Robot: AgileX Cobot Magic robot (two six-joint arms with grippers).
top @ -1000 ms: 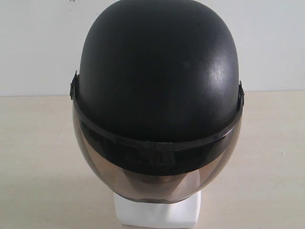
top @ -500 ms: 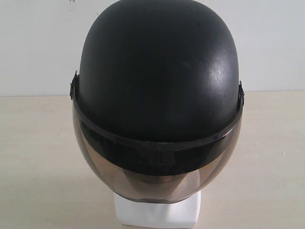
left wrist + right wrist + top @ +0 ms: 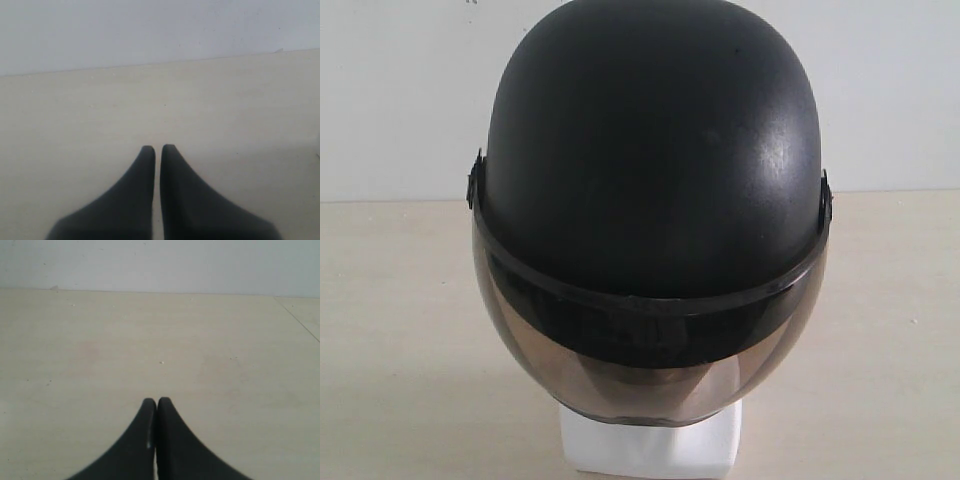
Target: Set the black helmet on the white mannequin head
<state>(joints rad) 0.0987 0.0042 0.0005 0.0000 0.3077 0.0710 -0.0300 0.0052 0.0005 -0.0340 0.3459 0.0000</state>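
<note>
While left hand (image 3: 157,148) and right hand (image 3: 157,401) sit pinched empty, we judge the black helmet (image 3: 650,150) rigid: grip its rim.

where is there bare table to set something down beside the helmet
Bare table lies on both sides of the black helmet, back to the wall. The middle is taken: the helmet covers the white mannequin head.

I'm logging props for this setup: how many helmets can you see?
1. The black helmet sits over the white mannequin head, visor facing the exterior camera. Neither wrist view shows another; anything behind it would be hidden.
</note>
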